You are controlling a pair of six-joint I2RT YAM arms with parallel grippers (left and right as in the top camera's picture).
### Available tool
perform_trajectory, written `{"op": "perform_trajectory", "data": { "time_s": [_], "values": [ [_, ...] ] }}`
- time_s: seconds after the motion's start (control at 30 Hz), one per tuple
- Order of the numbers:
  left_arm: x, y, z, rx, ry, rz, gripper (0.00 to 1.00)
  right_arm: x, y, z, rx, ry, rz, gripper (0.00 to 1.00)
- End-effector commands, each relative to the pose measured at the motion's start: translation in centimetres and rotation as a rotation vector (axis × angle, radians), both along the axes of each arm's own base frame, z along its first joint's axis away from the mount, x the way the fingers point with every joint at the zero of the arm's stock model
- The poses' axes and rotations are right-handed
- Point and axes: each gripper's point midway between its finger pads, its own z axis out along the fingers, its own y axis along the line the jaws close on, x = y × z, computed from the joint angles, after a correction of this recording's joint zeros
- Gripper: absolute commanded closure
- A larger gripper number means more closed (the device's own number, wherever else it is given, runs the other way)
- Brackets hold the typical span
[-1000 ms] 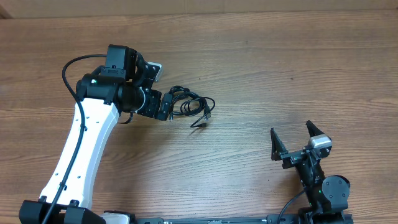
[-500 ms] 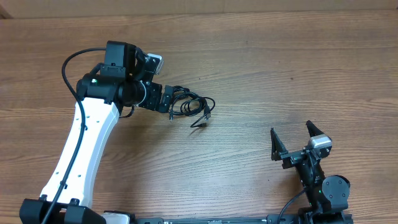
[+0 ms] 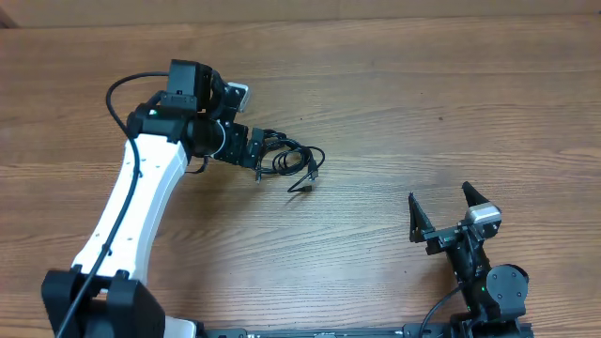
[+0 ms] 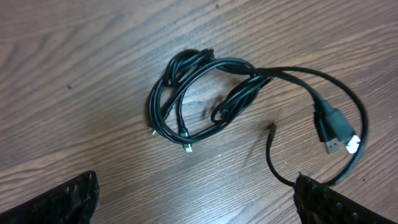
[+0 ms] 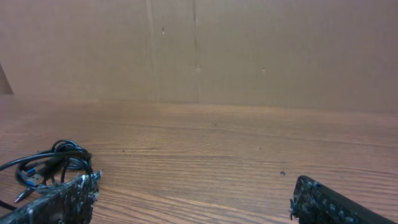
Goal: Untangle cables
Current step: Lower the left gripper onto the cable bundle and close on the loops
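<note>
Here, one cable tangle (image 4: 245, 92) lies; two hands (image 3: 252, 131) (image 3: 439, 194) gape.

The thin black flexible cables (image 3: 293, 161) lie in one loosely tangled bundle left of centre in the overhead view, flat on the brown wooden table (image 3: 423, 103). In the left wrist view, several overlapping loops fill the middle. A larger silver-tipped plug (image 4: 336, 135) trails to the right, and small plugs (image 4: 186, 148) poke out below the loops.
</note>
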Motion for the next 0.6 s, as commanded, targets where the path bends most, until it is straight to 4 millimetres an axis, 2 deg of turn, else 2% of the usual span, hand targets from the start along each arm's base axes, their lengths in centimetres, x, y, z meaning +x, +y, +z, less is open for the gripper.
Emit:
{"op": "perform_trajectory", "data": {
  "time_s": [0.0,0.23,0.57],
  "values": [
    [0.6,-0.6,-0.9,-0.026,0.034,0.018,0.00,0.1,-0.2,-0.3,0.006,0.001,-0.013,0.00],
    [0.8,-0.9,-2.7,-0.024,0.088,0.034,0.00,0.1,-0.2,-0.3,0.006,0.001,-0.013,0.00],
    [1.6,-1.5,-3.2,-0.026,0.071,0.022,0.00,0.1,-0.2,-0.3,0.006,0.001,-0.013,0.00]
  ]
}}
